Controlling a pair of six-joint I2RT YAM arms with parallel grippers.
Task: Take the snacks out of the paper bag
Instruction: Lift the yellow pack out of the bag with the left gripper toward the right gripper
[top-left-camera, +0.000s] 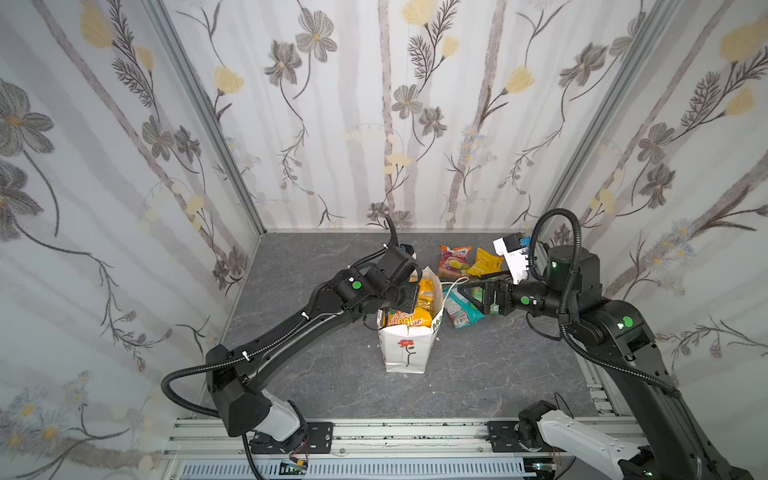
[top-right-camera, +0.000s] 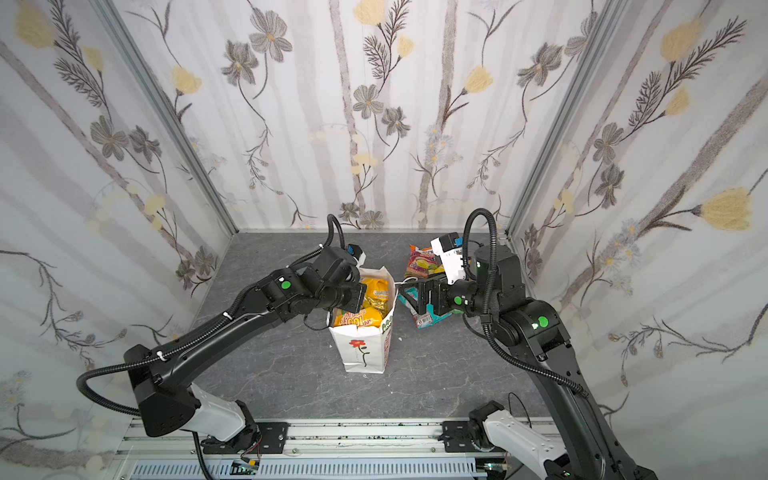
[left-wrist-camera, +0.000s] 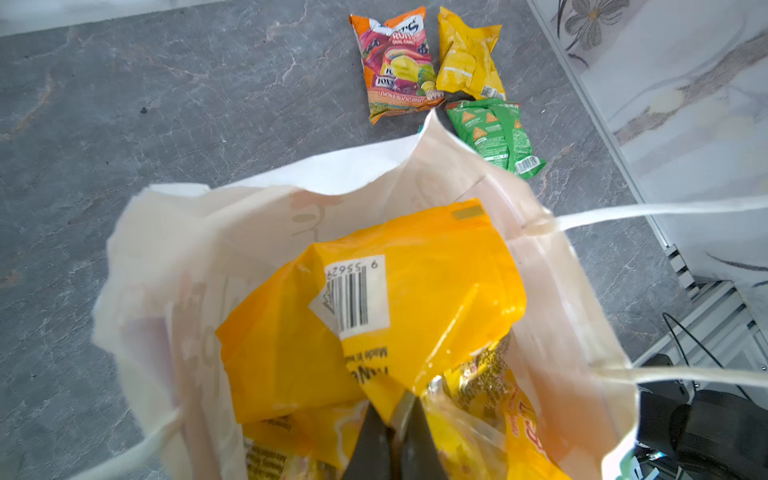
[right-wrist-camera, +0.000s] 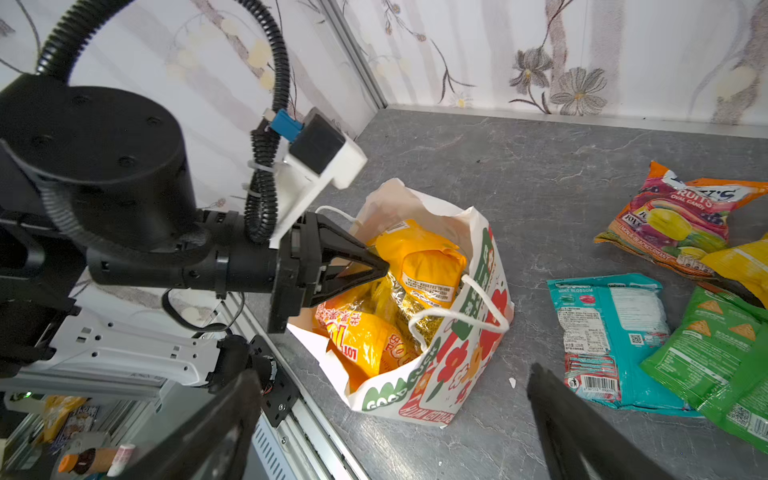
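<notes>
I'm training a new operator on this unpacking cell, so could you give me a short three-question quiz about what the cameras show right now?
1. How many packets lie on the table outside the paper bag?
2. True or false: the right pincer is shut on the teal packet.
3. Where are the left pincer's tips? A) in the paper bag's mouth, B) on the bare table, C) against the wall.

Key:
1. Four: the orange-pink packet, yellow packet, green packet and teal packet.
2. False; its jaws stand wide open.
3. A.
</notes>
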